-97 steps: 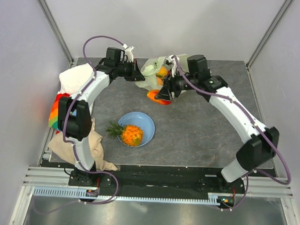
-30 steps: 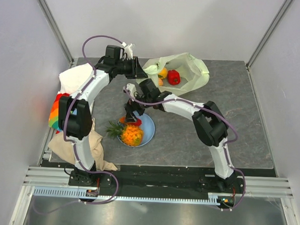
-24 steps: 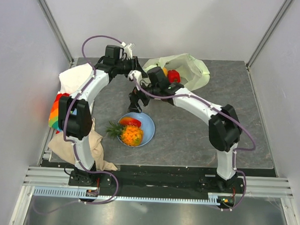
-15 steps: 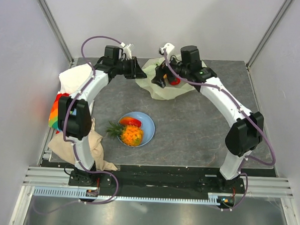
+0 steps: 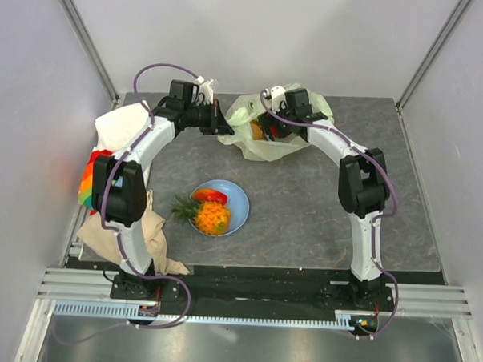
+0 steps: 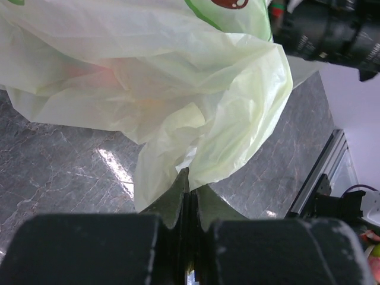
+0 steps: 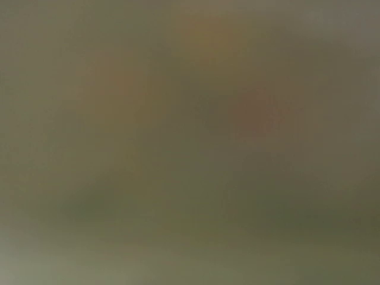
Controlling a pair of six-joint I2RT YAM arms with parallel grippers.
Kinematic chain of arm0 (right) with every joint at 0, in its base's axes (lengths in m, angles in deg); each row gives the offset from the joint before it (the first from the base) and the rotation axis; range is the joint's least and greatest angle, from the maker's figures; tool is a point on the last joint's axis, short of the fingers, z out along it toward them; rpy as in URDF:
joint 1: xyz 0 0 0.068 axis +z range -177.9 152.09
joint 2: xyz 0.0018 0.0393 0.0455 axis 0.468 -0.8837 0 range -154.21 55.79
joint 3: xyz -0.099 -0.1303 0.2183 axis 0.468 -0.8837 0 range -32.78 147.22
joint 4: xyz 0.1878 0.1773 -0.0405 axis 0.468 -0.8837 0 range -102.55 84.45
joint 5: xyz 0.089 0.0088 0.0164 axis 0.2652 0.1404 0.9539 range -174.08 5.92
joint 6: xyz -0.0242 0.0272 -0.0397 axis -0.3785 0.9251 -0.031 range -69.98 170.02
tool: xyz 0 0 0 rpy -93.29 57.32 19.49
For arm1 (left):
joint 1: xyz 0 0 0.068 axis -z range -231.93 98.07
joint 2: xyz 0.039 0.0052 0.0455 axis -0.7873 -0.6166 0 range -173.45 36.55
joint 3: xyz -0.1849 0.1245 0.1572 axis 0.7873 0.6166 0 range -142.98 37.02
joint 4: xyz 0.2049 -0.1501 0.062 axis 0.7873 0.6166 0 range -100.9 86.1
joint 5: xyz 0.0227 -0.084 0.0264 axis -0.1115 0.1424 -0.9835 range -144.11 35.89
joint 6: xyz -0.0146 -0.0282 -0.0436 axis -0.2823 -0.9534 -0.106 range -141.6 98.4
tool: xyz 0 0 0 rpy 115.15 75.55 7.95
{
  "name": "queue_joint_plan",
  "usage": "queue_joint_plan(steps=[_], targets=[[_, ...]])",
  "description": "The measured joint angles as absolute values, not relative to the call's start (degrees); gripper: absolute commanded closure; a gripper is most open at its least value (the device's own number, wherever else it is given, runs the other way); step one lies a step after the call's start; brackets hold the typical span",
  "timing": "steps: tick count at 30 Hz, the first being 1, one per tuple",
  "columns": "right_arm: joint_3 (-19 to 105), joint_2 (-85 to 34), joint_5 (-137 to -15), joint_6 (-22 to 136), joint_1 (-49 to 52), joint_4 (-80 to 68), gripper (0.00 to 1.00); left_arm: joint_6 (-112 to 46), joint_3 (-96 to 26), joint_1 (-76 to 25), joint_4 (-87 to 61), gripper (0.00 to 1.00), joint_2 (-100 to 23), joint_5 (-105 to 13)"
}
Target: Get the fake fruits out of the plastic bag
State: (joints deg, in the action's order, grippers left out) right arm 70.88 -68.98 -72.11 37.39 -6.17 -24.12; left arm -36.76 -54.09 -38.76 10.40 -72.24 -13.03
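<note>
The pale yellow-green plastic bag [image 5: 268, 148] lies crumpled at the back of the table and fills the left wrist view [image 6: 178, 89]. My left gripper [image 5: 220, 121] is shut on the bag's left edge, with film pinched at its fingertips [image 6: 189, 178]. My right gripper [image 5: 266, 127] reaches into the bag's mouth over an orange fruit [image 5: 256, 133]. Its jaws are hidden, and the right wrist view is only a greenish blur. The pineapple [image 5: 211, 217] and a red piece [image 5: 213, 196] lie on the light-blue plate [image 5: 239, 198].
A white cloth [image 5: 119, 127], a rainbow-coloured item [image 5: 87, 182] and a beige cloth [image 5: 135, 232] line the table's left edge. The right arm's dark wrist [image 6: 332, 32] shows at the upper right of the left wrist view. Walls close in behind the bag.
The right arm left the red piece on the plate and swung back into the bag's mouth. The left jaws closed tight on the bag's edge.
</note>
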Motion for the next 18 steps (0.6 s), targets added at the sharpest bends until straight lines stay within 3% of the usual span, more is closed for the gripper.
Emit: queue_joint_plan(steps=[18], targets=[[87.12,-85.52,-84.48,41.15,-7.44,-17.21,0.02,-33.66,-52.93,-37.54,12.04,0.96,-72.07,-13.01]])
